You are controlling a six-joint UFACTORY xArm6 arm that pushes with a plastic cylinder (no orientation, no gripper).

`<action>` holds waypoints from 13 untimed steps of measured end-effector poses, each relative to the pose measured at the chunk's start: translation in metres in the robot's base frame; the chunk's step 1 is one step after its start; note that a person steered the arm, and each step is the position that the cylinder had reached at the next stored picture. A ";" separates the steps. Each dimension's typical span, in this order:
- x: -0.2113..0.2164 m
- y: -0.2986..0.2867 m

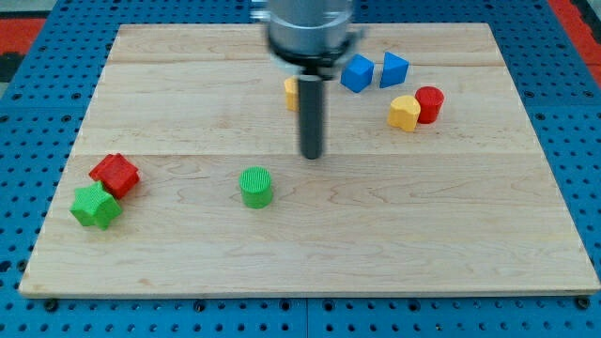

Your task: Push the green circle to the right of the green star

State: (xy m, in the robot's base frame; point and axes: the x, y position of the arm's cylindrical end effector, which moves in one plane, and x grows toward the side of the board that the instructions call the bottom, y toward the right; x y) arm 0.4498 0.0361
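While the light wooden board [376, 235] sits on a blue pegboard bench [28, 113], my tip [311, 155] rests mid-board, up and to the right of the green circle [255, 186], not touching it; it's just a bare rod, no pincer to open or close. Green star [95, 206] is near the board's bottom-left corner, touching the red block [115, 175], well left of the circle. Two blue blocks [374, 71], a yellow block [405, 113] and a red cylinder [429, 102] cluster toward the top-right corner.
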 end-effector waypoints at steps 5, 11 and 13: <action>0.027 -0.081; -0.049 0.252; -0.089 0.197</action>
